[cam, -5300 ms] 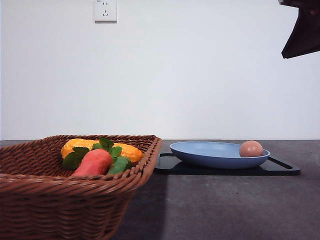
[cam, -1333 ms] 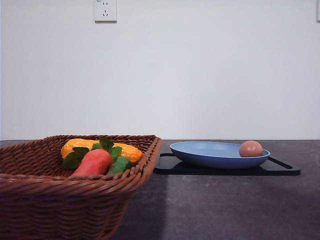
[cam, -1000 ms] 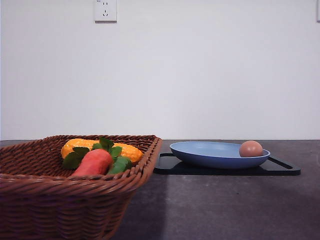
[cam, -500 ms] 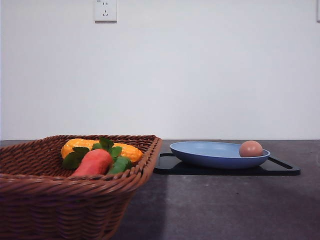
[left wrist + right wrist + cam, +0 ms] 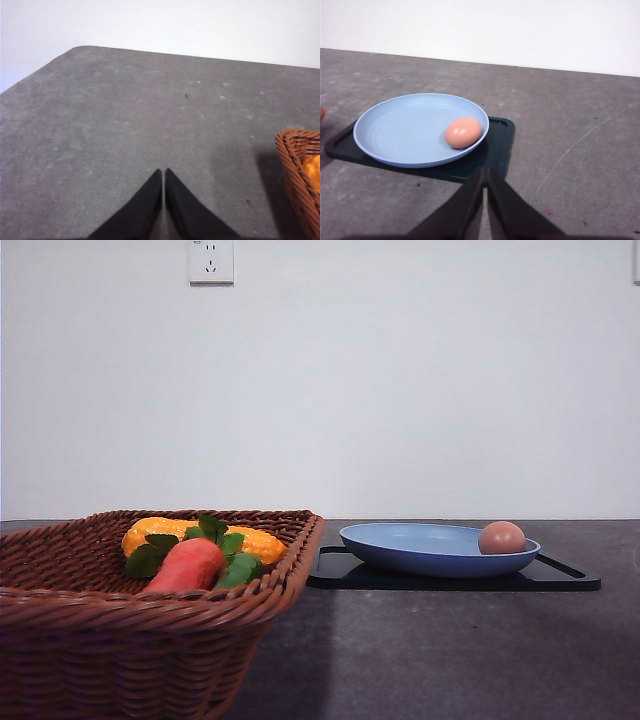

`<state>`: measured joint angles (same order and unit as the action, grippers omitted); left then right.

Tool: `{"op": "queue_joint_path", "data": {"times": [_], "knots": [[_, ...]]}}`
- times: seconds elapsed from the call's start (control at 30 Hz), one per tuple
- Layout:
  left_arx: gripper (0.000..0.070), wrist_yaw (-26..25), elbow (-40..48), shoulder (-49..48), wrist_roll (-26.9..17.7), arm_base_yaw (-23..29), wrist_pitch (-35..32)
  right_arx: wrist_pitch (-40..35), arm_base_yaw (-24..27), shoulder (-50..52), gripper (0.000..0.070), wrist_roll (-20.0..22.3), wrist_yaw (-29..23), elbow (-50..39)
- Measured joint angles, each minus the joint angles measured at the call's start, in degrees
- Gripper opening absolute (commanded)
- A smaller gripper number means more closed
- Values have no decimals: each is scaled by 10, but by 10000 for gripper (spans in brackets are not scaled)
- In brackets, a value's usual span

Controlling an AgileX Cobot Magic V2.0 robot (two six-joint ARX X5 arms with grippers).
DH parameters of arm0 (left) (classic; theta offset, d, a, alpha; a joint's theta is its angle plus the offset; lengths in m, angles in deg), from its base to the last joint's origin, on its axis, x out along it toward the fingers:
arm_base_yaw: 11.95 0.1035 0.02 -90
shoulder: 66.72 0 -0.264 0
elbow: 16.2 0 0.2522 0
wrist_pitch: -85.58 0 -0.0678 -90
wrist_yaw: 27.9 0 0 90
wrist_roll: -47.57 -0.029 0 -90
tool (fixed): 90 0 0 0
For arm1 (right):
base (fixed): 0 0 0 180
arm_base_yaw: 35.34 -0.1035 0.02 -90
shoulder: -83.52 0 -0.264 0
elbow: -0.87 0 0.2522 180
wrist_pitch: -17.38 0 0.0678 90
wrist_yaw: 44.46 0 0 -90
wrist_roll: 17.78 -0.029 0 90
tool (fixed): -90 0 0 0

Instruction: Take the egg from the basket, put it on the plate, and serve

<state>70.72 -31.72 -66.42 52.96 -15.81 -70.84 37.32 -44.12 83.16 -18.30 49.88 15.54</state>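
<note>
- Right gripper (image 5: 484,172): fingers pressed together, tips meeting, nothing between them. It sits above bare table, just short of the tray's near edge.
- Left gripper (image 5: 163,172): fingers likewise closed, empty, over open grey table (image 5: 125,125); the basket's corner lies off to one side, well apart.
- Egg (image 5: 463,132), count 1: resting in the plate (image 5: 400,132), against the raised rim on the side toward the right arm. In the front view the egg (image 5: 502,537) shows above the plate's (image 5: 420,550) right rim.
- Plate, count 1: seated on one black tray (image 5: 560,575).
- Basket (image 5: 120,640), count 1: left foreground in the front view, holding one carrot (image 5: 187,566) with green leaves and one yellow corn cob (image 5: 150,532) behind it.
- Wall socket (image 5: 211,260) on the white wall, upper left.
- Nothing stands between the right gripper and the plate.
</note>
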Motion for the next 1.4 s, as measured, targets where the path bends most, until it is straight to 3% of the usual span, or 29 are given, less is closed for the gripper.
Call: {"op": "queue_joint_path", "data": {"times": [1.4], "knots": [[0, 0, 0, 0, 0, 0, 0, 0, 0, 0, 0, 0, 0, 0]]}}
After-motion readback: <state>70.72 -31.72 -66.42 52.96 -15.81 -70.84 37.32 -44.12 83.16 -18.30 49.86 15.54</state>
